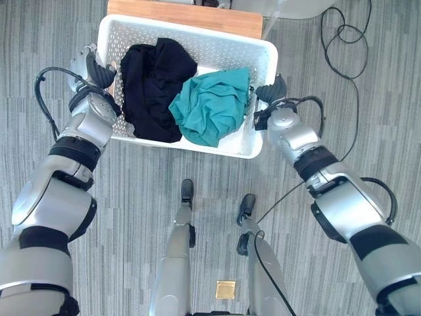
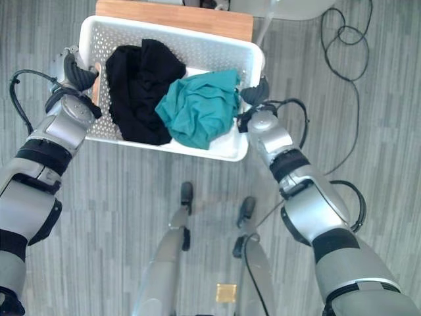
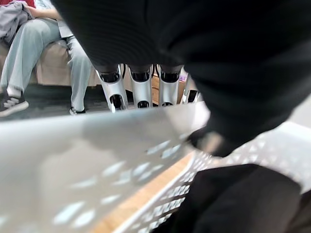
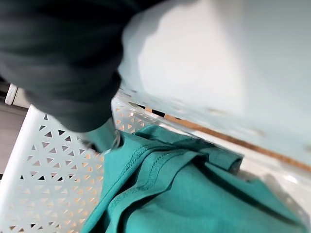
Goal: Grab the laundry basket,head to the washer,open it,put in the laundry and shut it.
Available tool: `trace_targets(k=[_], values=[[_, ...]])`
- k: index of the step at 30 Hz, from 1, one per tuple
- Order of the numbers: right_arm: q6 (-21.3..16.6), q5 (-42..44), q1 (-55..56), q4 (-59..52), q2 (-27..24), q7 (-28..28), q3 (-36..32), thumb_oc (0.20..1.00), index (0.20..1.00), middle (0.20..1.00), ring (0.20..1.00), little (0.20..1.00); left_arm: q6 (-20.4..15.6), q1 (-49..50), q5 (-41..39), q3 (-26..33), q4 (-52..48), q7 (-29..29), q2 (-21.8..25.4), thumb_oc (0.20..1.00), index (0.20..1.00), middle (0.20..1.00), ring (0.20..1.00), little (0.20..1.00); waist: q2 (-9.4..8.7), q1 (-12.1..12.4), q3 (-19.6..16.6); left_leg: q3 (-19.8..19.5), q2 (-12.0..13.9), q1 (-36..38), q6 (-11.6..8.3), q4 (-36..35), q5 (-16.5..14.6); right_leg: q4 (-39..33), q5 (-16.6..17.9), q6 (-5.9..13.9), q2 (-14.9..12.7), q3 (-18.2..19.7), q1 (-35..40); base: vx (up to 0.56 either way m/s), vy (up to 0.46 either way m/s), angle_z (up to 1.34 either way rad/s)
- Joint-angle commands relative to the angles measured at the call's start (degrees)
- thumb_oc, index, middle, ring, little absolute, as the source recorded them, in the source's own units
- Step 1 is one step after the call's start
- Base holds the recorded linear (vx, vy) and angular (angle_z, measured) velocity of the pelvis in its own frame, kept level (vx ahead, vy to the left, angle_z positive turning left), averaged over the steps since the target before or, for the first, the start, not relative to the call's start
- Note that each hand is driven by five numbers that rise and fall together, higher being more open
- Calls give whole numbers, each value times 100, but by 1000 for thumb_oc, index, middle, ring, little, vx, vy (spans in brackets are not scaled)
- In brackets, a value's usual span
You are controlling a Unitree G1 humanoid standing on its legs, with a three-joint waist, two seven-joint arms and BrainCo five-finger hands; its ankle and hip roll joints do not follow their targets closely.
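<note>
Closing its hands on the laundry basket (image 1: pixel 197 47) at both short ends, the robot has it in the upper centre of the frame, over the edge of a wooden tabletop (image 1: pixel 187 16). The left robot hand (image 1: pixel 99 71) is clamped over the left rim, fingers outside and thumb inside. The right robot hand (image 1: pixel 271 92) sits at the right rim, thumb inside the wall; it is still closing on the rim.

Risk: the rim grip is shallow. An uneven lift would probably tilt the basket and spill the load, and walking could work the smooth plastic out of the fingers.

The basket is white rigid plastic, rectangular, with perforated walls. Inside lie a crumpled black garment (image 1: pixel 152 85) and a teal garment (image 1: pixel 214 105) with stitched seams, both soft and loosely heaped.
</note>
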Motion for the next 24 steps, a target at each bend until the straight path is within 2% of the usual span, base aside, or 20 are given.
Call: trace_targets(k=[1, 12, 15, 19, 21, 22, 24], values=[[-37, -260, -146, -431, 223, 340, 272, 200, 200, 200, 200, 200, -266, -522, 445, -209, -337, -240, -124, 200, 200, 200, 200, 200, -169, -6, 633, -68, -196, 22, 37, 625, -980, -680, 235, 241, -79, 512, 266, 0, 0, 0], [-276, -158, 112, -1197, -78, 153, -118, 200, 200, 200, 200, 200, -318, -291, 644, -165, -584, -290, 38, 200, 200, 200, 200, 200, -180, -28, 579, -127, -182, 153, 46, 519, -937, -659, 203, 240, -50, 517, 341, -10, -6, 1], [-324, -209, 417, -1728, -330, 171, -238, 200, 200, 200, 200, 200, -469, -72, 660, -155, -801, -354, 57, 200, 200, 200, 200, 200, -200, -68, 460, -135, -159, 363, 56, 481, -945, -590, 140, 249, -60, 512, 517, -15, 4, 3], [-349, -170, 647, -1908, -454, 205, -345, 200, 200, 200, 200, 200, -547, 56, 644, -117, -934, -382, -3, 200, 200, 200, 200, 200, -224, -91, 383, -117, -168, 569, 66, 436, -967, -561, 106, 251, -62, 495, 684, 1, 1, 9], [-362, -176, 941, -2071, -599, 267, -485, 200, 200, 200, 200, 200, -652, 273, 587, -2, -1181, -406, -62, 200, 200, 200, 200, 200, -235, -110, 284, -95, -177, 790, 83, 403, -1012, -527, 71, 252, -90, 464, 874, 34, 36, 12], [-409, -79, 1355, -2202, -797, 432, -669, 200, 200, 200, 200, 200, -831, 571, 489, 105, -1490, -478, -103, 200, 200, 200, 200, 200, -249, -152, 114, -28, -192, 1168, 110, 409, -1117, -431, -5, 274, -140, 422, 1192, 19, 61, 2], [-408, -80, 1361, -2208, -799, 433, -668, 200, 200, 200, 200, 200, -827, 581, 492, 111, -1500, -479, -101, 200, 200, 200, 200, 200, -255, -161, 112, -27, -208, 1169, 118, 384, -1079, -444, 17, 276, -155, 420, 1190, 32, 60, -1]])
